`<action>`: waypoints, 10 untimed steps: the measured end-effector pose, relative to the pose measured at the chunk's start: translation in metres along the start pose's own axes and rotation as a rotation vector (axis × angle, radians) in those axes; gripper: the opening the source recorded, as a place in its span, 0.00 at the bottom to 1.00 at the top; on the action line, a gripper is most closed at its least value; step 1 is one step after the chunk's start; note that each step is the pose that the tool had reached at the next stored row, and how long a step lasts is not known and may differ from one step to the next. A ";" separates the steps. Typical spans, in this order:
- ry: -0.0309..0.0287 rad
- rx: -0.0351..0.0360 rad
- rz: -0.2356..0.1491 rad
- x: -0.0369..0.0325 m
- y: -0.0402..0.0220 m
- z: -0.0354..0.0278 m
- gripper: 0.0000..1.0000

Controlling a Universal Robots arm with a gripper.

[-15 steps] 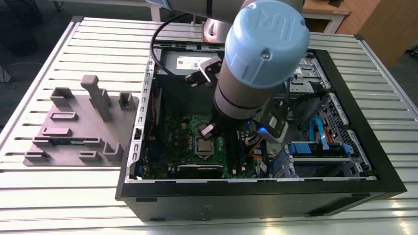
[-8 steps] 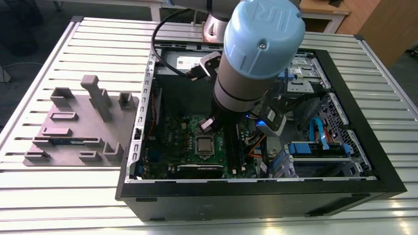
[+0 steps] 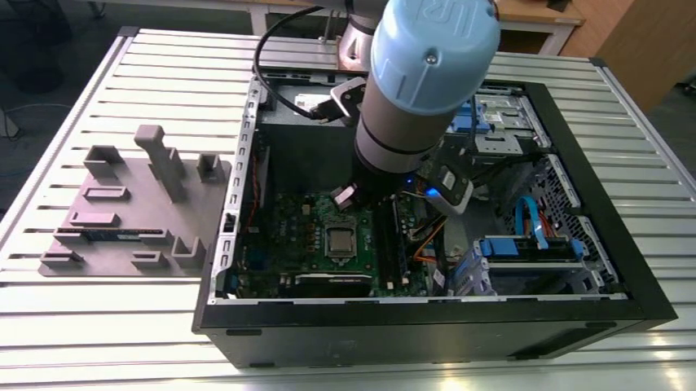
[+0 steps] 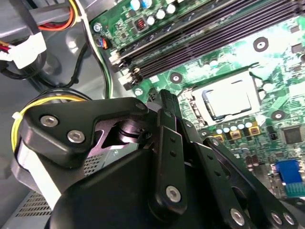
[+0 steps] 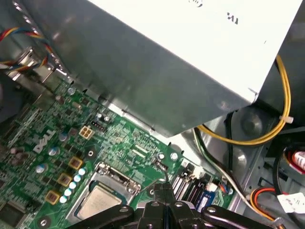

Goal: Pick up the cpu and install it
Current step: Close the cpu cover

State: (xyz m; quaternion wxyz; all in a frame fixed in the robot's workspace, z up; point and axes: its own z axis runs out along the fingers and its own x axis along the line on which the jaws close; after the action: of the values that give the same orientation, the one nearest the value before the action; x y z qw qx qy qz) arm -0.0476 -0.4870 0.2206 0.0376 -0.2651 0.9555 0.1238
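Exterior view shows a big grey and blue robot arm [image 3: 425, 81] reaching down into an open black computer case [image 3: 435, 330]. The case lies flat on a metal counter [image 3: 109, 342] with long grooves. On the exterior view's left, beside the case, sits a grey holder tray [image 3: 136, 213] with small blocks and slots on it. Inside the case is a green board [image 3: 277, 228]. The cpu [image 3: 341, 240] is a small silver square, and it lies flat in the socket near the middle of that board, with a dark metal frame around it. In the second wrist view the cpu [image 4: 228, 100] shines white-silver inside its frame, and long black slots [image 4: 200, 38] run next to it across the green board [image 4: 286, 47]. The black end effector [image 4: 167, 98] hangs over the board close to the socket. Its two fingers are pressed together and it has nothing in them. It does not touch the cpu. In the first wrist view the end effector [image 5: 164, 187] tip sits just beside the corner of the socket, and the cpu [image 5: 97, 202] lies in its frame on the green board [image 5: 119, 143]. A big grey box [image 5: 143, 71] with a white label stands past the board, and a yellow wire [image 5: 286, 95] curves by its side.
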 end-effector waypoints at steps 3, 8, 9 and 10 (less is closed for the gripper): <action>0.0002 0.0003 0.000 -0.0007 0.0011 0.0004 0.11; 0.0005 0.0006 0.000 -0.0009 0.0014 -0.0006 0.11; 0.0003 0.0004 0.000 -0.0008 0.0015 -0.0011 0.11; 0.0001 0.0002 0.000 -0.0006 0.0013 -0.0013 0.11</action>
State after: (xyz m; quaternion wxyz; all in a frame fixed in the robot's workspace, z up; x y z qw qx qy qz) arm -0.0477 -0.4860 0.2223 0.0376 -0.2650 0.9555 0.1236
